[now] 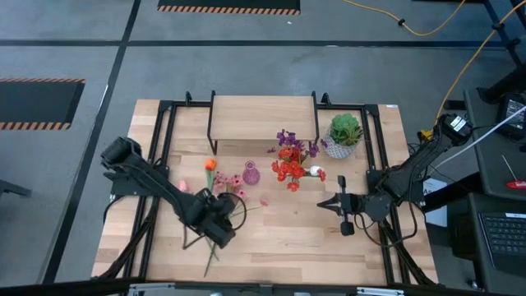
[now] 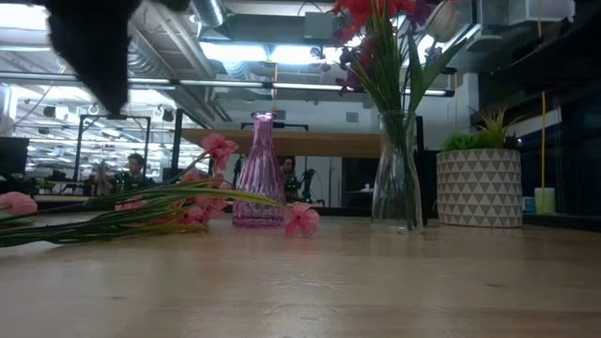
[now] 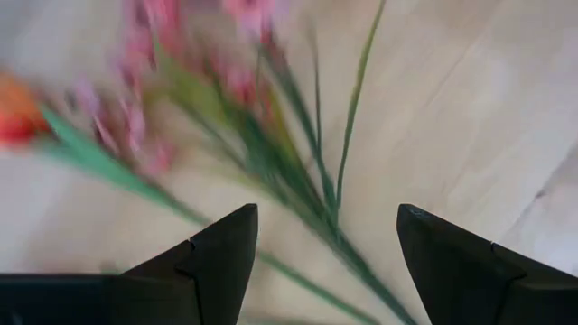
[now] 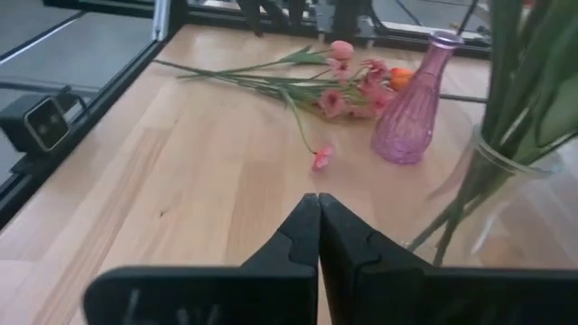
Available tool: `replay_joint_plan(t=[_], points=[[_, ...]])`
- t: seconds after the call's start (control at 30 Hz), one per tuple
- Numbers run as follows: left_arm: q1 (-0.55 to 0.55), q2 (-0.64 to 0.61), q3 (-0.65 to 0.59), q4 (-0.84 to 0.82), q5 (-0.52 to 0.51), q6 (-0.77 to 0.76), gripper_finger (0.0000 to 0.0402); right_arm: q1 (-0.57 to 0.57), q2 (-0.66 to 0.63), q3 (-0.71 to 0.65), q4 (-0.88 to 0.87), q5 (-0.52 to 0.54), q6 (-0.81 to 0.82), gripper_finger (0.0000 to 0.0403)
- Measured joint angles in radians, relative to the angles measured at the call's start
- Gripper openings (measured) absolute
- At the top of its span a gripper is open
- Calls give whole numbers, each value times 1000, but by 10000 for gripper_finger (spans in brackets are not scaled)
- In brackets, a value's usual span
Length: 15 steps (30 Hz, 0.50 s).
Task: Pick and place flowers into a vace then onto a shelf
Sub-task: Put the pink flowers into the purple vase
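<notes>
Left gripper, fingers spread and released, hovers over the green stems of loose pink and orange flowers lying on the table beside the pink vase, with right gripper clenched empty beyond it.

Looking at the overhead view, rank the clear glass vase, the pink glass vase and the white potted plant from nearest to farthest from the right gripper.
From the right gripper:
1. Clear glass vase of red flowers, just toward the shelf side.
2. White potted spiky plant, near the back corner.
3. Pink ribbed glass vase, toward the left arm.
</notes>
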Motion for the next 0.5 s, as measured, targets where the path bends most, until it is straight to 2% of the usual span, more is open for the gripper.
replay_joint_plan(t=[0.17, 0.5], points=[[17, 95, 24, -10, 121, -107, 258, 0, 0, 0, -2, -6, -6, 4], [16, 194, 26, 1, 171, -199, 258, 0, 0, 0, -36, -32, -9, 4]])
